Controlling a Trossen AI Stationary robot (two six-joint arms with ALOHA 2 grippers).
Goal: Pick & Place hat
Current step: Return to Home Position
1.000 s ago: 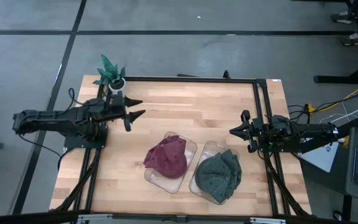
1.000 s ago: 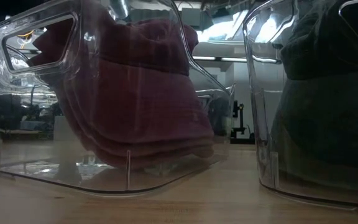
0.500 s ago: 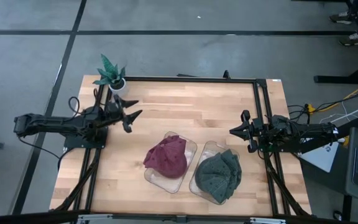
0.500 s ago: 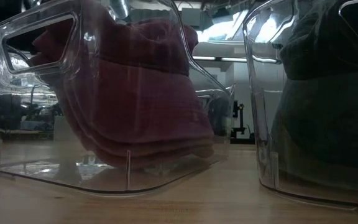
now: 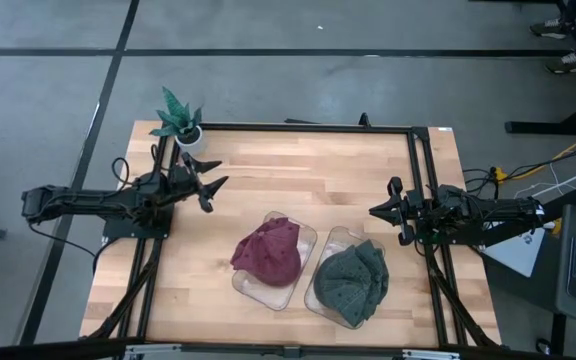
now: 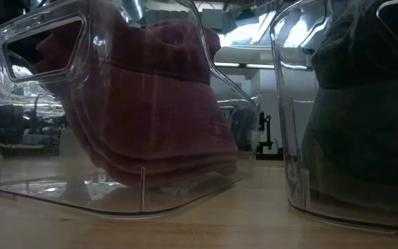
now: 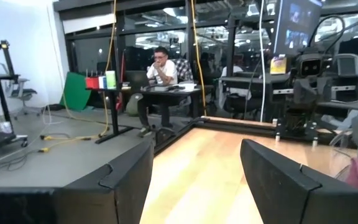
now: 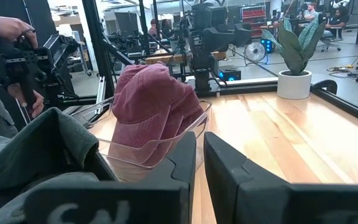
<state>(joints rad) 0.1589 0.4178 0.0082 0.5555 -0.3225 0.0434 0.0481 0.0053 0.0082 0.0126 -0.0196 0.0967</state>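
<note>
Red caps [image 5: 268, 250] lie binned frontward of the left jaws, spread empty near the bench's [image 5: 298, 165] left edge; right jaws wait pressed together.

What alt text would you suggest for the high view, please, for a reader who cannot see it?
Seen from above, red caps fill the left clear bin and green caps the right bin on a wooden table. The left gripper, open, and right gripper, shut, sit at opposite sides.
</note>
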